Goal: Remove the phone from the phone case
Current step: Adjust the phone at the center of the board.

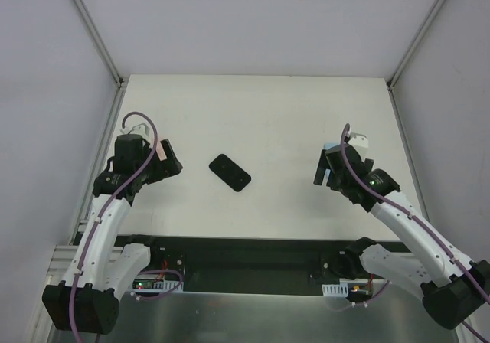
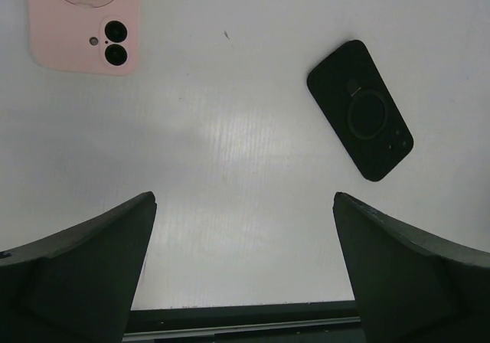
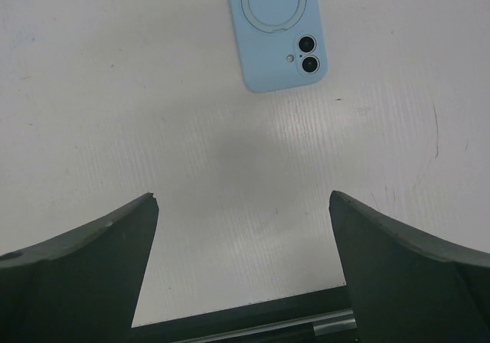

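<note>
Both arms hang over the desk (image 1: 268, 113) with nothing in them. The left gripper (image 2: 243, 203) is spread wide and empty, and so is the right gripper (image 3: 243, 197).

I count three phones, each lying back-up in a case: one black, one pink, one light blue. The black phone (image 1: 230, 172) lies slantwise near the middle of the desk, between the two arms and well apart from both. The pink phone (image 2: 84, 21) lies toward the left edge, just ahead of the left fingers. The light-blue phone (image 3: 276, 29) lies toward the right edge, just ahead of the right fingers. Lenses show in every camera cut-out, so I judge all three cases full. I cannot tell which one is meant to be emptied first.

Nothing is gripped yet, so the step in hand looks like the reach. To do it well, I would bring one gripper down square across the narrow sides of the chosen case, to match its slant on the desk. The other gripper should come to a corner, where a soft case peels most easily. A grip across the flat back would only press the phone deeper in.
</note>
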Controlling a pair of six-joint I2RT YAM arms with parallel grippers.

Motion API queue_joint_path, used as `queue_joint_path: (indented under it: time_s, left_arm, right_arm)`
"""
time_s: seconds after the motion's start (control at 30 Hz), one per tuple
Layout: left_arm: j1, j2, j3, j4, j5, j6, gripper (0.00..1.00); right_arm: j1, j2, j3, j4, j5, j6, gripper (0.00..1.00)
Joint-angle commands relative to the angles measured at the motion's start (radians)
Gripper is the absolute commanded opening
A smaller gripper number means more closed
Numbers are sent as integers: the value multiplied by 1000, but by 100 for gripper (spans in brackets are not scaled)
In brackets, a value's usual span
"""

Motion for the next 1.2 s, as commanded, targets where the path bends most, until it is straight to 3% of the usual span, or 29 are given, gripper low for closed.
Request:
queue_joint_path:
  time_s: [0.0,0.3,0.6,0.97,1.17]
  left_arm:
    - [-2,9,39,-14,80,48,99]
    - [-58,43,55,-13,123,41,99]
    - [-369,156,133,-13,-56,-30,99]
    - [-395,181,162,-13,-84,-47,99]
    - [-397,190,170,-11,-81,-51,99]
  right_arm:
    - [5,4,48,16,12,-6,96]
    - [-6,49,64,24,12,-73,96]
    - [-305,300,192,95,-279,-266,96]
    - [-466,615,298,105,-429,-404,96]
    - [-491,713,313,115,-411,-446,96]
